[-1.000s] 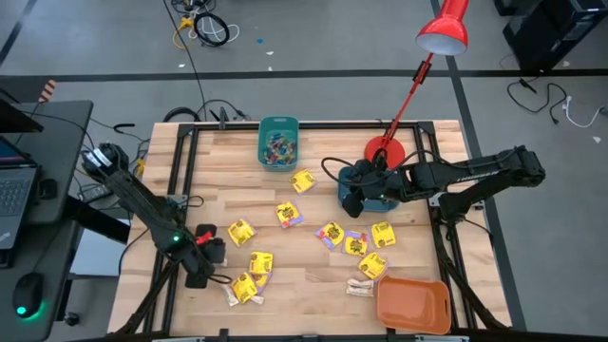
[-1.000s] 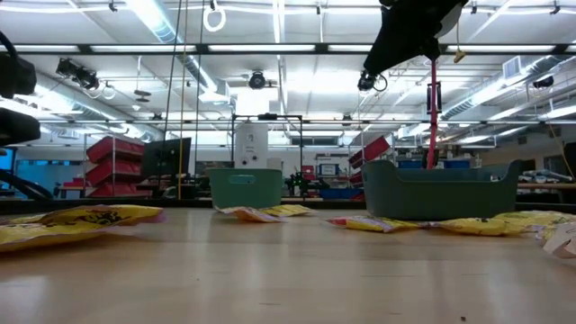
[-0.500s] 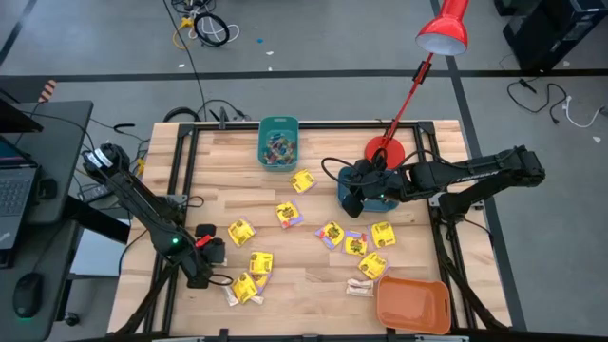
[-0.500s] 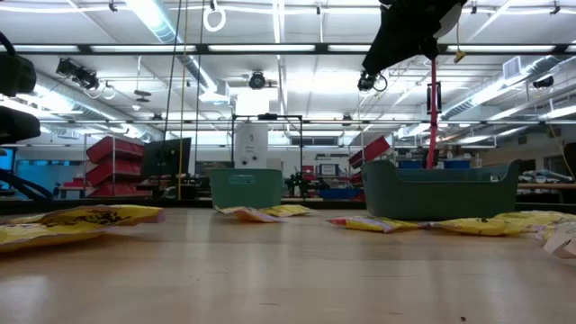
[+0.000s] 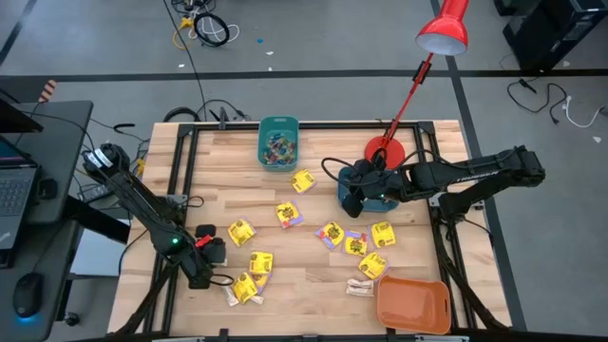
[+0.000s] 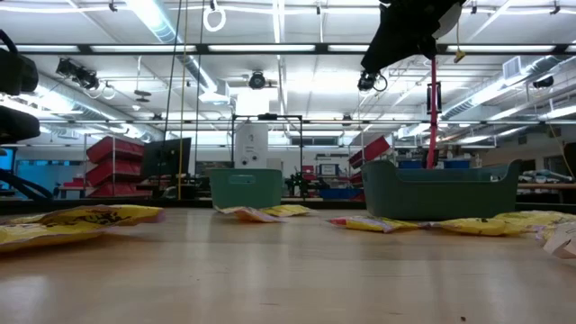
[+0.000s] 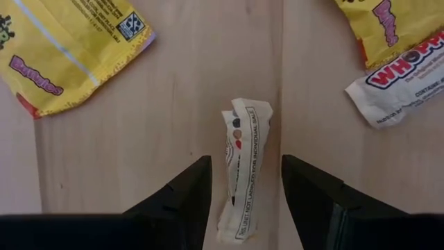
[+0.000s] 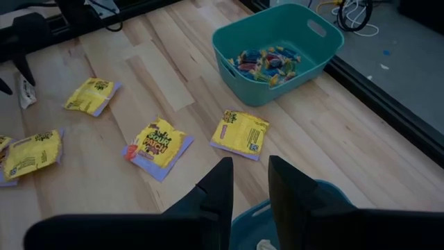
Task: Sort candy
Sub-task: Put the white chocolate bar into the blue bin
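Observation:
A pale stick-shaped candy [image 7: 241, 173] lies flat on the wood [image 7: 173, 125]. My left gripper [image 7: 243, 161] points down over it, open, one finger on each side and a little wood showing between each finger and the candy. Both show near the table's left edge in the high view: left gripper [image 5: 206, 243], pale candy [image 5: 202, 234]. Several yellow candy packets [image 5: 332, 233] lie scattered across the table. My right gripper [image 8: 250, 167] hangs open above a dark blue bin [image 5: 380, 195], with nothing between its fingers.
A teal bin [image 5: 278, 142] with small coloured candies stands at the far edge, and an orange bin [image 5: 413, 304] at the near right corner. A red lamp [image 5: 442, 33] rises from its base [image 5: 385, 150] behind the blue bin. A white packet [image 7: 399, 80] lies near the left gripper.

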Robot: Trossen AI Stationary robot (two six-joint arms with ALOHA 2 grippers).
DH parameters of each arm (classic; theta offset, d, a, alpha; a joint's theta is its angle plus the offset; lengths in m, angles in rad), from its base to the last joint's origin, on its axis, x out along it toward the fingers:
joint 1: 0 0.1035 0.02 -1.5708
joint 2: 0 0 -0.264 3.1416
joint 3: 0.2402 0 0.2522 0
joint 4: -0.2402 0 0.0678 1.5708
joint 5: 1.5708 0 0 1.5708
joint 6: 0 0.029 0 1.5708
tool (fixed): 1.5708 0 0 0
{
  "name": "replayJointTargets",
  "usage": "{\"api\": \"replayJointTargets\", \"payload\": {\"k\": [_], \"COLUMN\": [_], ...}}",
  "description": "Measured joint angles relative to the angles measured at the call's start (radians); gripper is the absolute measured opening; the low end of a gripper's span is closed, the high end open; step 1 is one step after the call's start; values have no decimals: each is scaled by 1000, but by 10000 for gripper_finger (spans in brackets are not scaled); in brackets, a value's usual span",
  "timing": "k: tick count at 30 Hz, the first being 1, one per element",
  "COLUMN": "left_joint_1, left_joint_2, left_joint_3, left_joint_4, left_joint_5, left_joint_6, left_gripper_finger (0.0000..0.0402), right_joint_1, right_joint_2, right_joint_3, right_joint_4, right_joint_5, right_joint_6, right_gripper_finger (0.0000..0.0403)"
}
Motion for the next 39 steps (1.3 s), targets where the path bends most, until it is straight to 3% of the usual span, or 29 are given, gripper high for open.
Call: {"api": "replayJointTargets", "payload": {"k": [17, 39], "left_joint_1": [0, 0], "left_joint_2": [0, 0], "left_joint_3": [0, 0], "left_joint_4": [-28, -25], "left_joint_5": [35, 52], "left_joint_6": [-36, -74], "left_gripper_finger": [175, 91], "right_joint_1": [0, 0], "right_joint_2": [0, 0], "right_joint_3": [0, 0], "right_joint_4": [0, 0], "right_joint_5": [0, -1], "right_joint_6": [-6, -68], "right_gripper_finger": [78, 78]}}
